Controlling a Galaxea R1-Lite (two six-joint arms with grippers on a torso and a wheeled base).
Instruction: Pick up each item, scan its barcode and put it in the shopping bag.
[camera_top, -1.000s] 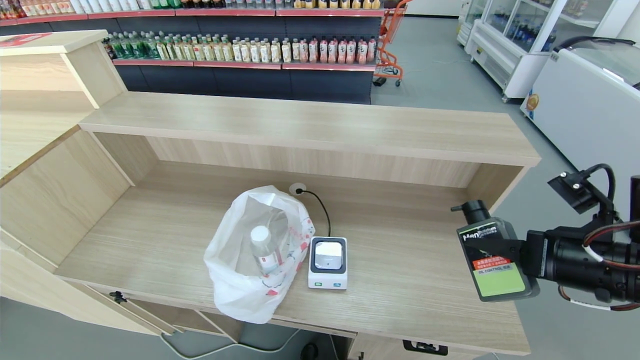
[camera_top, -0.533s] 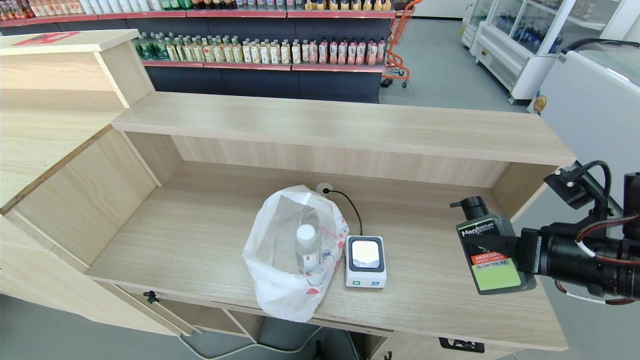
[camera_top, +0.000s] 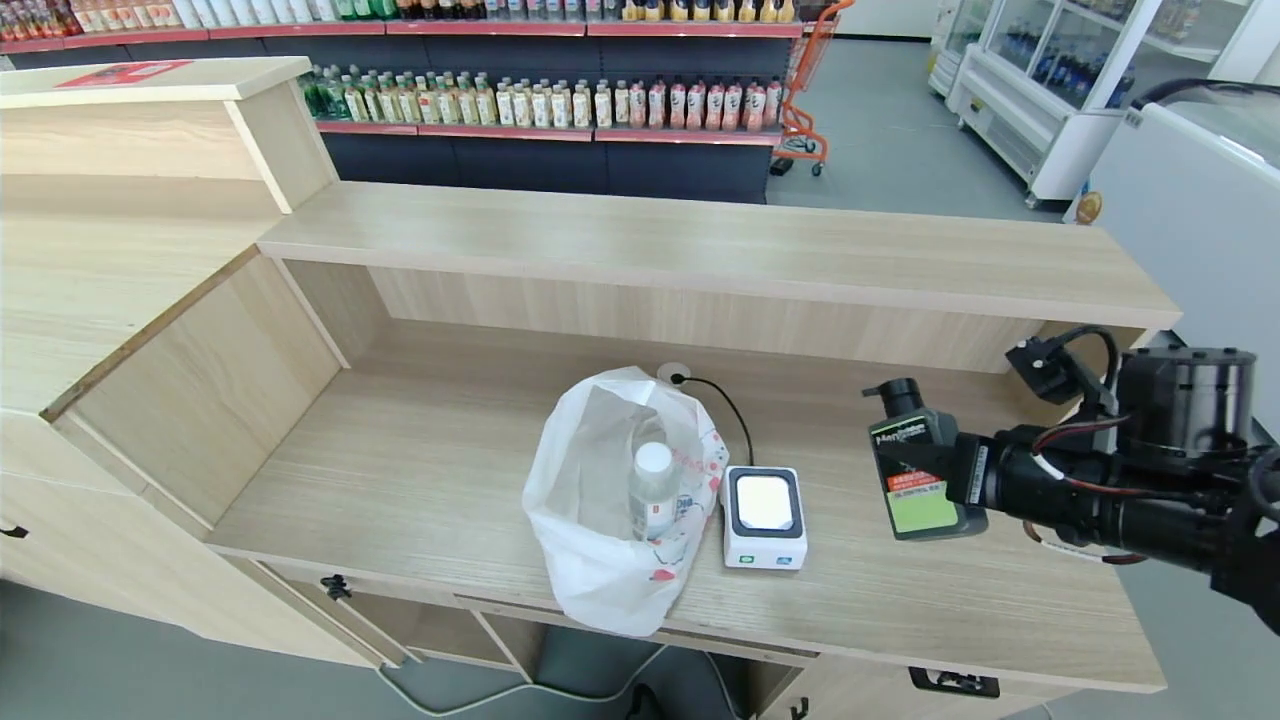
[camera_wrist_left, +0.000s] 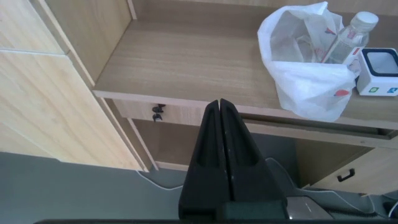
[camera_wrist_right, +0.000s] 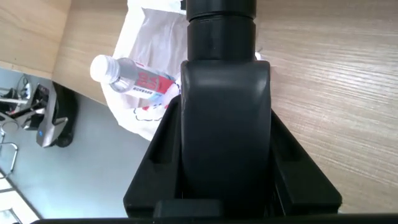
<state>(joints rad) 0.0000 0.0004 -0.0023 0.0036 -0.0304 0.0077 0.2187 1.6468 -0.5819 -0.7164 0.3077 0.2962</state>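
Observation:
My right gripper (camera_top: 950, 472) is shut on a dark bottle (camera_top: 918, 470) with a black cap and a green and red label, held above the right part of the wooden counter (camera_top: 450, 450). The same dark bottle (camera_wrist_right: 225, 118) stands between my fingers in the right wrist view. A white scanner (camera_top: 765, 517) with a lit window sits left of it. The white shopping bag (camera_top: 612, 500) stands next to the scanner, with a clear water bottle (camera_top: 653, 490) upright inside. My left gripper (camera_wrist_left: 220, 134) is shut with nothing in it, high in front of the counter's edge, away from the bag (camera_wrist_left: 308, 59).
A raised wooden ledge (camera_top: 700, 245) runs along the counter's back, with side walls at left and right. The scanner's black cable (camera_top: 725, 405) runs to a hole in the counter. Shelves of drinks (camera_top: 550, 100) and white freezers (camera_top: 1180, 200) stand beyond.
The head camera has swung, so the whole scene has shifted right. Against that, my right gripper has carried the dark bottle left, closer to the scanner and over the counter.

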